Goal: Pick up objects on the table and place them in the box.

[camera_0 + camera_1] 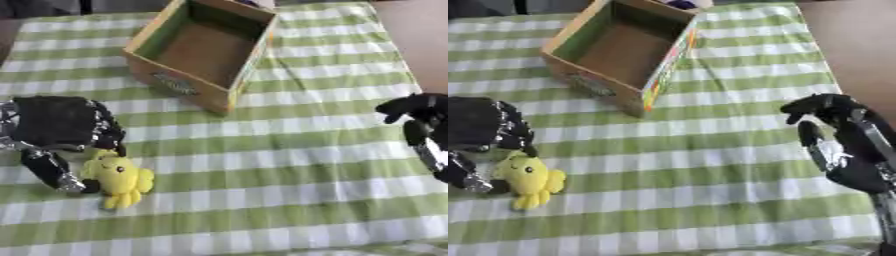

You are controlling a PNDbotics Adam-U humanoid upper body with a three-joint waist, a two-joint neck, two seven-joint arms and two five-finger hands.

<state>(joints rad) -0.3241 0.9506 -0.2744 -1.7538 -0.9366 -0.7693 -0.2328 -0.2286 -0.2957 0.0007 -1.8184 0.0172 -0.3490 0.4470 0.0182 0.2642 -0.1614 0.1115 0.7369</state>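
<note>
A yellow plush toy (118,177) lies on the green-and-white checked cloth at the lower left. My left hand (54,122) sits just above and left of it. Its thumb (51,171) runs down the toy's left side and its fingers (110,135) bend down to the toy's head, touching it or nearly so. The toy rests on the cloth. An open cardboard box (175,84) with a green inner wall stands at the top centre, and nothing shows inside it. My right hand (842,150) hovers at the right edge with relaxed fingers, holding nothing.
The checked cloth (289,165) covers the table between the two hands. Its right edge (833,75) gives way to brown tabletop. A small purple thing (681,4) shows just beyond the box's far rim.
</note>
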